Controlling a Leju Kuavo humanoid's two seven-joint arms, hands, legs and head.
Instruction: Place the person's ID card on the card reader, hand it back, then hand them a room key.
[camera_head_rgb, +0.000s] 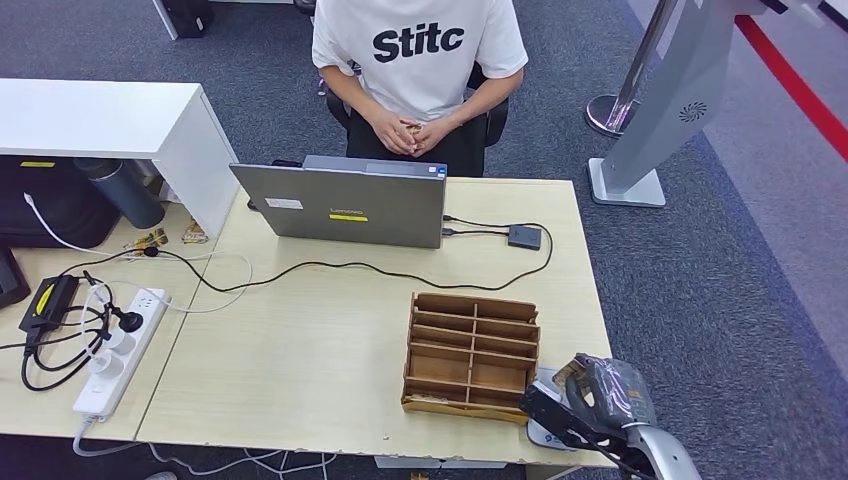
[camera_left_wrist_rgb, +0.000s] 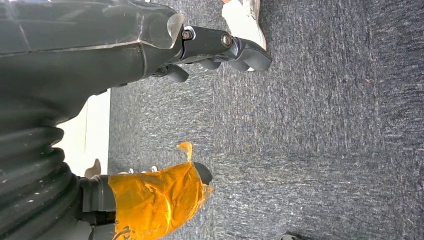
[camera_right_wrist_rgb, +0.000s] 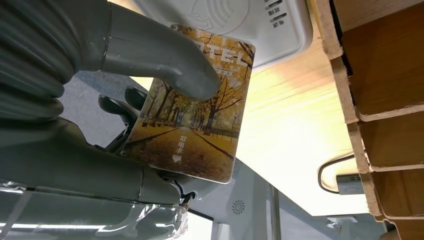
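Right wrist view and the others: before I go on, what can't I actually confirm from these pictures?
- Card: right wrist view, the thumb covers part of its printed title; its other face is turned away.
- Card reader: cut off by the picture edge in the right wrist view; in the head view the right hand hides most of it.
- Wooden organizer: in the head view, compartment contents are hidden by the dividers.
- Left hand: fingers partly hidden behind its cover.
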